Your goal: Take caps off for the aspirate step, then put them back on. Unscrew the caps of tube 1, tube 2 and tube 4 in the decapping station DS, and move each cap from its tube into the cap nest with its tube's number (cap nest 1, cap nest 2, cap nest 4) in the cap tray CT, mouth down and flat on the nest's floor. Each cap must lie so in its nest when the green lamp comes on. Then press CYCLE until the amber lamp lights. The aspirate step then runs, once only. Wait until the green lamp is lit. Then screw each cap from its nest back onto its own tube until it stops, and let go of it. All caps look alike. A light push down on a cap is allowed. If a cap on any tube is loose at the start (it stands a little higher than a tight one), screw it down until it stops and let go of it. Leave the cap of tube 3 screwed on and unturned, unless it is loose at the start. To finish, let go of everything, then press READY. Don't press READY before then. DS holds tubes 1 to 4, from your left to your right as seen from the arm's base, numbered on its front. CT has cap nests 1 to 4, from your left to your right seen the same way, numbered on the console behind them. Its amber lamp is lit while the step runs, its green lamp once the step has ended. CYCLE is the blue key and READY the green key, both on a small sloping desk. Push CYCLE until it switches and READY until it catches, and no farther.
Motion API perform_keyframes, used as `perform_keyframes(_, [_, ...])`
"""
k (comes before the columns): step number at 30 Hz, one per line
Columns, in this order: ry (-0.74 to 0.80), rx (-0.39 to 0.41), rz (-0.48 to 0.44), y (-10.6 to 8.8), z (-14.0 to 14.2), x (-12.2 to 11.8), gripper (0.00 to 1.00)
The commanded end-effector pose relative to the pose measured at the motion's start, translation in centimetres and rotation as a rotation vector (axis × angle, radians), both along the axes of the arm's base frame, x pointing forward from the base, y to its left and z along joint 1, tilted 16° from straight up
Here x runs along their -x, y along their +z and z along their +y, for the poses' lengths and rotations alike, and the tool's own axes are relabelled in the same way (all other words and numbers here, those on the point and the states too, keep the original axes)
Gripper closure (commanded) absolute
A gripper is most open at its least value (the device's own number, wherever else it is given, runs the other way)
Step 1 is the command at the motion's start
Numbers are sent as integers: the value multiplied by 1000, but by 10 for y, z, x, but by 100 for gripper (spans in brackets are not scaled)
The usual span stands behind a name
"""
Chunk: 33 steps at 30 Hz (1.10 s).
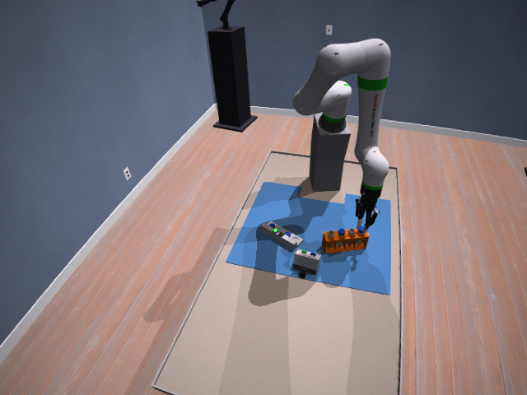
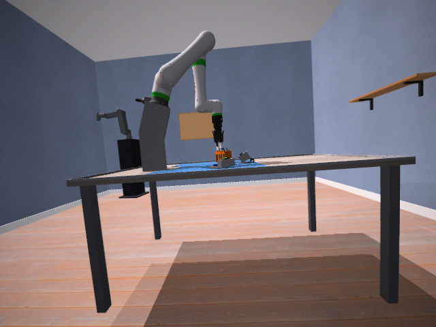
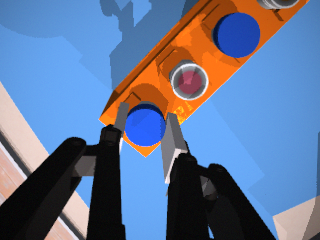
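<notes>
The orange decapping station (image 1: 345, 245) (image 2: 223, 153) (image 3: 165, 50) stands on the blue mat (image 1: 340, 281). My gripper (image 1: 362, 225) (image 2: 219, 144) (image 3: 145, 122) points straight down over its end tube, tube 1, and is shut on the blue cap (image 1: 361, 230) (image 3: 145, 126) sitting on that tube. Tube 2 (image 3: 189, 80) (image 1: 352, 232) beside it is open and shows red liquid. Tube 3 bears a blue cap (image 3: 236, 34) (image 1: 341, 232). Tube 4 (image 1: 331, 234) is open. The grey cap tray (image 1: 293, 243) holds two blue caps, one (image 1: 287, 234) nearer the station and one (image 1: 271, 224) at the far end. Its green lamp (image 1: 275, 230) is lit.
The small sloping desk (image 1: 305, 265) with the green key (image 1: 304, 251) and the blue key (image 1: 314, 254) stands in front of the tray and station. The arm's grey pedestal (image 1: 328, 161) stands at the mat's back edge. A black stand (image 1: 230, 76) is on the floor beyond the table.
</notes>
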State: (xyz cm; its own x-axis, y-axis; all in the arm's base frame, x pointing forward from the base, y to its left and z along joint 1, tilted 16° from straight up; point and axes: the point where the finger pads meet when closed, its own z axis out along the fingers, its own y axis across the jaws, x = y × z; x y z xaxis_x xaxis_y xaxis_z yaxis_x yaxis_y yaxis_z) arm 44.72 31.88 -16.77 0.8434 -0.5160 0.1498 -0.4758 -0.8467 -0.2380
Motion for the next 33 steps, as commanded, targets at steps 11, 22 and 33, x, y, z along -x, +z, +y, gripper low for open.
perform_keyframes(11, [1, 1, 3, 0, 0, 0, 100])
perform_keyframes(22, [-431, -110, 61, 0, 0, 0, 100])
perform_keyframes(33, [-959, -247, 131, -1, 0, 0, 100])
